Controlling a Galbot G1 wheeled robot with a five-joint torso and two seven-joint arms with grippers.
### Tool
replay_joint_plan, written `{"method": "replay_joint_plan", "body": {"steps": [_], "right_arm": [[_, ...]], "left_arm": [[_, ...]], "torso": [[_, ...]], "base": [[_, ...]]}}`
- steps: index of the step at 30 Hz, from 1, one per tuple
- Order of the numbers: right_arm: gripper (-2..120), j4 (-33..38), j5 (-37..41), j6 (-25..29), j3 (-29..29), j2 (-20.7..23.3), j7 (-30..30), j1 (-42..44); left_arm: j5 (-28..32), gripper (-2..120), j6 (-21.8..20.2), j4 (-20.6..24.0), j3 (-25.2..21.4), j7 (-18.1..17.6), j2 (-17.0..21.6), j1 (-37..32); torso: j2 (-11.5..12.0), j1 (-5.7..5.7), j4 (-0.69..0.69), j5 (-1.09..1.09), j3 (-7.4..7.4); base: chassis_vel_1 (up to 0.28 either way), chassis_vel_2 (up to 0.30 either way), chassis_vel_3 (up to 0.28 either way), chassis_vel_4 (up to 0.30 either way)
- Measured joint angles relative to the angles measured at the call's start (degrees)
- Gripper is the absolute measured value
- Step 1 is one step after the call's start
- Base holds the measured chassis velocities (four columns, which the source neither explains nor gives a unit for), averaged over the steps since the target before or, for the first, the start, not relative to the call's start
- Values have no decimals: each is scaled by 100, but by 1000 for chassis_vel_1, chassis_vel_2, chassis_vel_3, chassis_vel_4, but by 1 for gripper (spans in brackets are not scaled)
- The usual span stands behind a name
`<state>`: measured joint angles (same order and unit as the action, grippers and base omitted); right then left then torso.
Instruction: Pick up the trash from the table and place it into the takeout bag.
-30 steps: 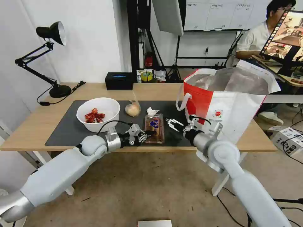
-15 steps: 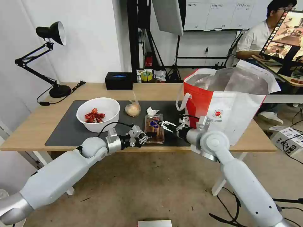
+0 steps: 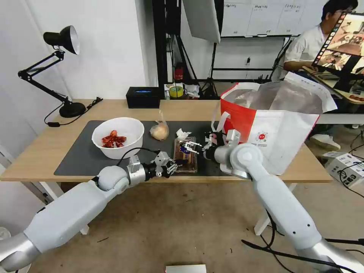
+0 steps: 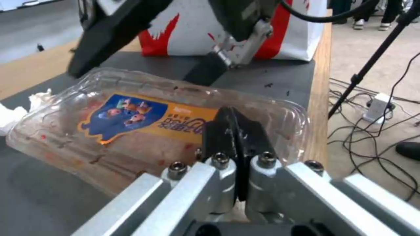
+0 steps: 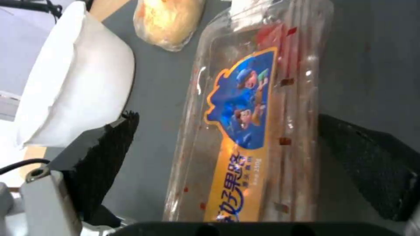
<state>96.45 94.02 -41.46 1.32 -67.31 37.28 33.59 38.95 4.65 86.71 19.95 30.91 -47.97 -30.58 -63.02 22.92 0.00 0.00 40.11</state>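
**Trash clearance: nothing bagged so far, tray in hand first**

Tray (image 3: 185, 154): clear hinged plastic, blue and yellow label, red specks inside. Lies flat on the mat (image 3: 81, 155), near its front edge, between bowl and bag. Not lifted.

Right gripper (image 3: 188, 145): above the tray's far half, fingers spread. In the right wrist view the two dark pads stand one on each side of the tray (image 5: 245, 114), not touching it. Judged: about to close across the tray's width.

Left gripper (image 3: 175, 163): at the tray's near end, just over the table's front edge. In the left wrist view its black fingers (image 4: 236, 137) are pressed together against the tray's near wall (image 4: 144, 124); whether they pinch the rim or only rest against it cannot be told.

Tissue (image 3: 182, 133): crumpled, white, touching the tray's far end. On the mat.

Knotted bag (image 3: 159, 131): yellowish lump inside, just beside the tissue. On the mat.

Bowl (image 3: 118, 137): white, red scraps inside, well left of the tray. On the mat.

Takeout bag (image 3: 273, 129): stands open at the table's right end, foil lining showing. None of the four items can be seen inside.

Table (image 3: 34, 151): light wood.

Progress, judged: four items left; first pick under way, no transfer begun.
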Motion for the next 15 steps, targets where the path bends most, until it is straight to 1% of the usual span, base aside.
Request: {"method": "replay_joint_plan", "body": {"steps": [6, 11, 15], "right_arm": [[100, -77, 212, -4, -93, -4, 81, -89], [100, -119, 421, -4, -217, -4, 310, -209], [100, -172, 462, -3, -278, -17, 321, -261]], "left_arm": [[40, 0, 17, -30, 0, 5, -16, 6], [49, 0, 42, -69, 2, 14, -61, 15], [34, 0, 66, -94, 5, 20, -85, 20]], "torso": [[0, 0, 0, 0, 0], [0, 0, 0, 0, 0], [0, 0, 0, 1, 0]], "base": [[0, 0, 0, 0], [0, 0, 0, 0], [0, 0, 0, 0]]}}
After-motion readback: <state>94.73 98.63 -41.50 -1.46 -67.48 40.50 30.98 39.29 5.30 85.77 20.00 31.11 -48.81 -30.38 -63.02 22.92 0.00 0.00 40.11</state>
